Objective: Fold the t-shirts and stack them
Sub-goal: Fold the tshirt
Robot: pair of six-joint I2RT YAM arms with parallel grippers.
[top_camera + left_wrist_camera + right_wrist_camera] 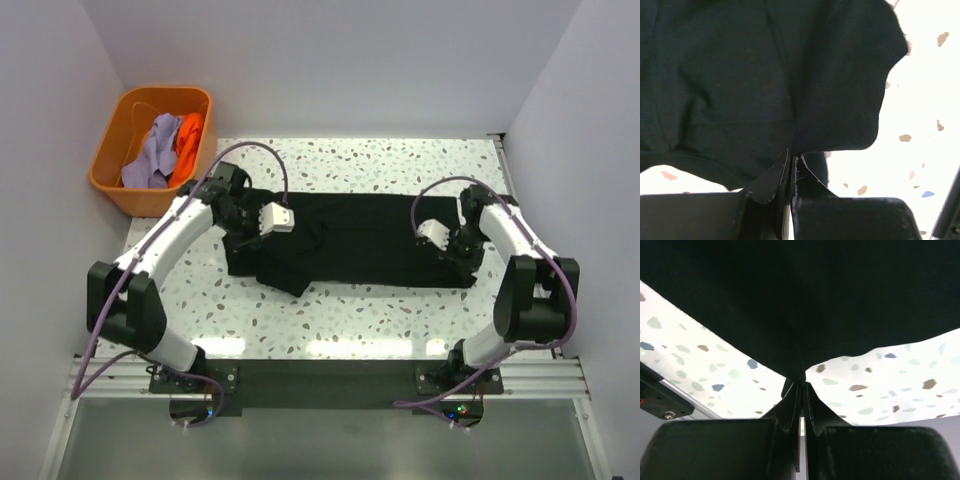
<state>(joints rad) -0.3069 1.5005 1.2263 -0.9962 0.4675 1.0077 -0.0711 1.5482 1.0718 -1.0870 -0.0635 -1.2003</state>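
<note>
Black shirt (365, 245) pinched at both ends.
Left gripper (791, 156) is clamped tight on a cloth fold; right gripper (802, 385) is clamped tight on its edge above the table (685, 365).

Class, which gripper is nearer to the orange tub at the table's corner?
Left. The left gripper pinches the end of the black t-shirt nearest the orange tub; the right gripper pinches the opposite end, farther away.

The black t-shirt (370, 240) lies as a long band across the middle of the surface (350, 320), running left to right. Its left end is rumpled and bunched, its right end flatter. The lavender t-shirt (150, 155) and the orange t-shirt (190, 140) lie crumpled side by side in the tub (130, 198) at the far left.
</note>
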